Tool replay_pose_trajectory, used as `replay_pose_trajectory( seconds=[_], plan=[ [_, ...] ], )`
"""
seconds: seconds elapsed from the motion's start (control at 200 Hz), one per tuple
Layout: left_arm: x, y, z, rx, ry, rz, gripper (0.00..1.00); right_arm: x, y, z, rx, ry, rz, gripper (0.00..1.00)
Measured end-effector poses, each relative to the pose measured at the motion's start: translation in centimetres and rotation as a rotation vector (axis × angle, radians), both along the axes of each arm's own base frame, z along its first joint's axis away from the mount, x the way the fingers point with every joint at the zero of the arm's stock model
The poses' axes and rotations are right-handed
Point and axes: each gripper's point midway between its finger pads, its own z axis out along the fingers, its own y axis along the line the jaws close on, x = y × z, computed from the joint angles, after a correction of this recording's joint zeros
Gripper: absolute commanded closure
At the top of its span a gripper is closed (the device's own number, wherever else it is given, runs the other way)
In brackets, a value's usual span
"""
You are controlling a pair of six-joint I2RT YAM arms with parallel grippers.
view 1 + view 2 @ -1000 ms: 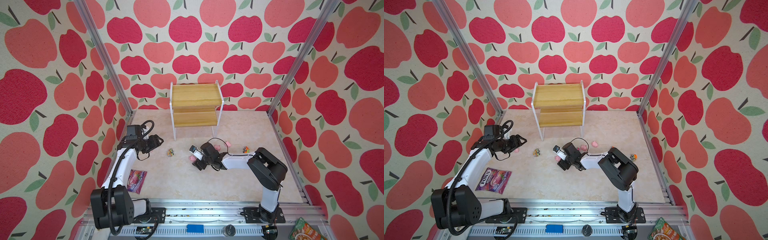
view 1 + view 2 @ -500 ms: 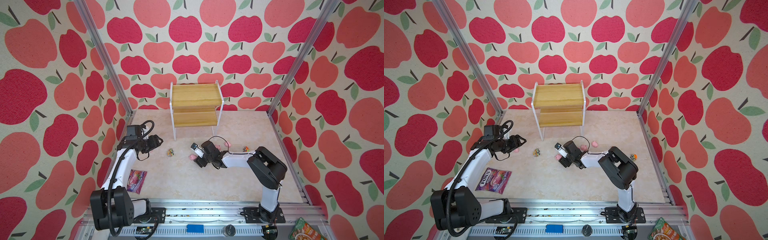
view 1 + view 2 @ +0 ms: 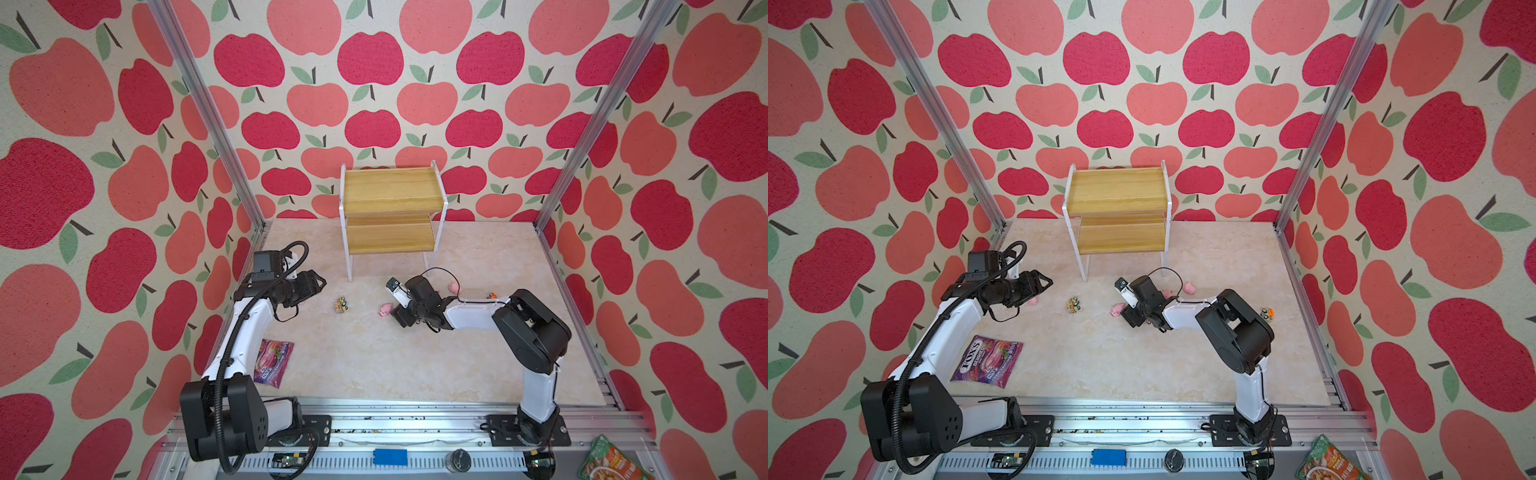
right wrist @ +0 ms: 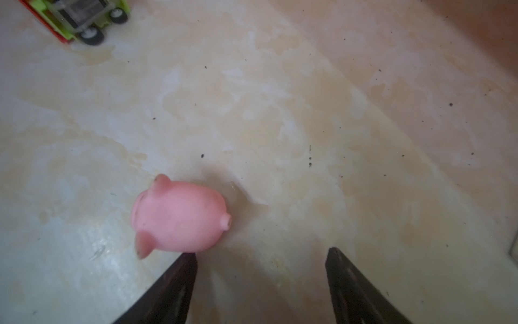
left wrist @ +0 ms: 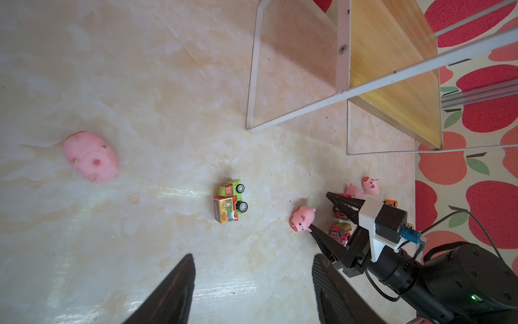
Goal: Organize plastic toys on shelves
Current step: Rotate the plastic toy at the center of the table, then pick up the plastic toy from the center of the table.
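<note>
The right gripper [image 5: 319, 209] has shifted slightly toward the rack [image 3: 390, 195] over the last second; the left gripper [image 5: 253, 256] has not moved. In the left wrist view, the right gripper's fingers partly hide a pink truck [image 5: 340, 233] and one far pig [image 5: 370, 185], and nearly cover an orange truck [image 5: 391, 202]. The right wrist view cuts off the green truck [image 5: 231, 204].

Right gripper: jaws wide apart, holding nothing. One fingertip [image 4: 188, 256] touches a pig [image 4: 179, 216] lying outside the jaws. Left gripper: jaws apart, empty, green truck ahead, well apart; a blurred side pig [image 5: 91, 157] lies off to one side. All visible toys lie on the floor before the rack.
</note>
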Motion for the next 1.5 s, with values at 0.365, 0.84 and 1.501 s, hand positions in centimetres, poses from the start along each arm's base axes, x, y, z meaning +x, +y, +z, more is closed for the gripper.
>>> replay_pose_trajectory(
  seconds=[0.365, 0.84, 1.501],
  plan=[
    [-0.2, -0.4, -0.3, 0.004, 0.005, -0.013, 0.31, 2.1, 1.9, 0.1, 0.017, -0.009, -0.025, 0.22],
    [-0.4, -0.8, 0.0, 0.039, -0.013, -0.021, 0.31, 2.9, 1.3, 3.1, 0.105, -0.016, -0.141, 0.22],
    [-0.6, -0.8, 0.7, 0.1, -0.044, -0.012, 0.31, -3.4, 5.5, 5.3, 0.332, 0.013, -0.334, 0.31]
  ],
)
